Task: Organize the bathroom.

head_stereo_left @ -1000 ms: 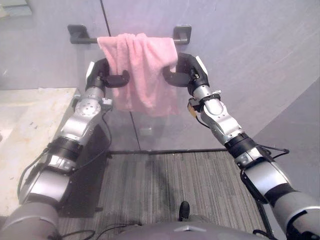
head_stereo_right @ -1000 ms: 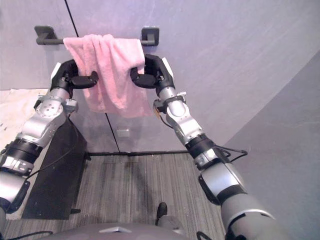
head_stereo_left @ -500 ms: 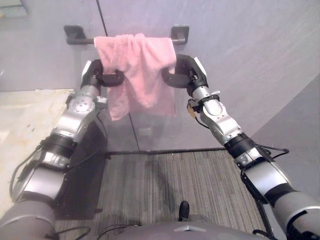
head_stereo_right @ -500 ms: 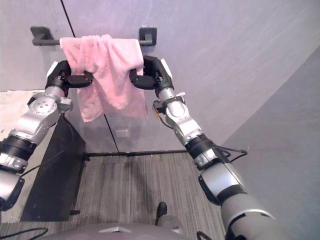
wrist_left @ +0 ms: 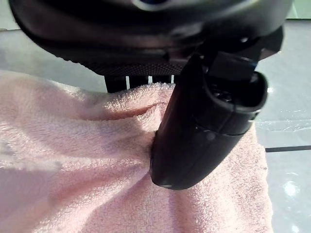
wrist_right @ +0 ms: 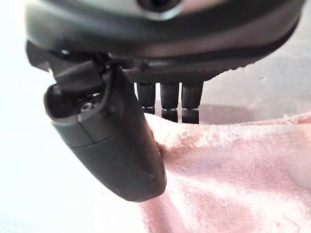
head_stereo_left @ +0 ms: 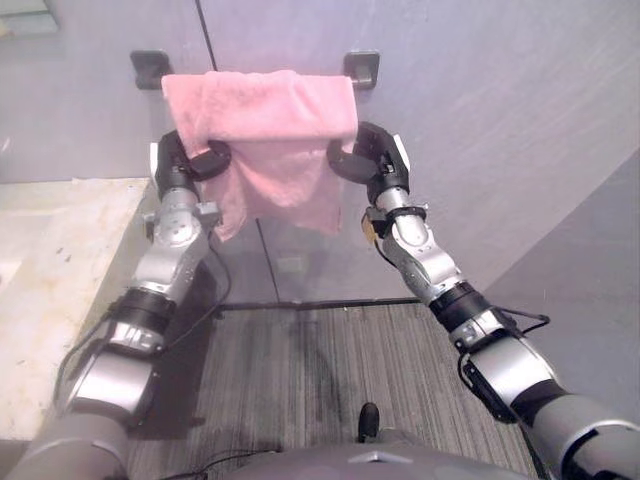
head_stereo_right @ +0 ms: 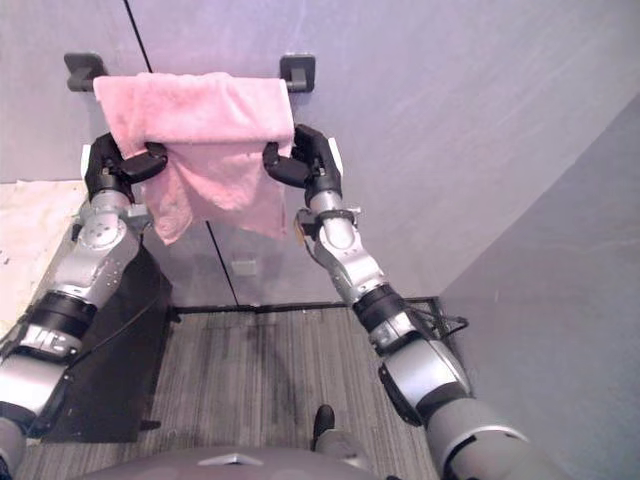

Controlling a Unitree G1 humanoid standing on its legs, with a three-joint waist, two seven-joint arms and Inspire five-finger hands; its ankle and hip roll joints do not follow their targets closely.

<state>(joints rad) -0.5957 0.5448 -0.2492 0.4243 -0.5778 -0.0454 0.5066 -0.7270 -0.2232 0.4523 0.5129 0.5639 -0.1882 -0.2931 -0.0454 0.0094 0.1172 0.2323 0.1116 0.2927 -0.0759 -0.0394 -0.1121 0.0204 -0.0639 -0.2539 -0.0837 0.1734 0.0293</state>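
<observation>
Fluffy pink terry towel (head_stereo_left: 262, 120) draped over the dark wall-mounted bar (head_stereo_left: 360, 68) at upper centre of frame, left robot hand (head_stereo_left: 190, 158) and right robot hand (head_stereo_left: 362, 158) each pinching a side edge.

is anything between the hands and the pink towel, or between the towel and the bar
Nothing visible. The left hand and right hand each pinch an edge of the pink towel, which already drapes over the wall bar.
</observation>
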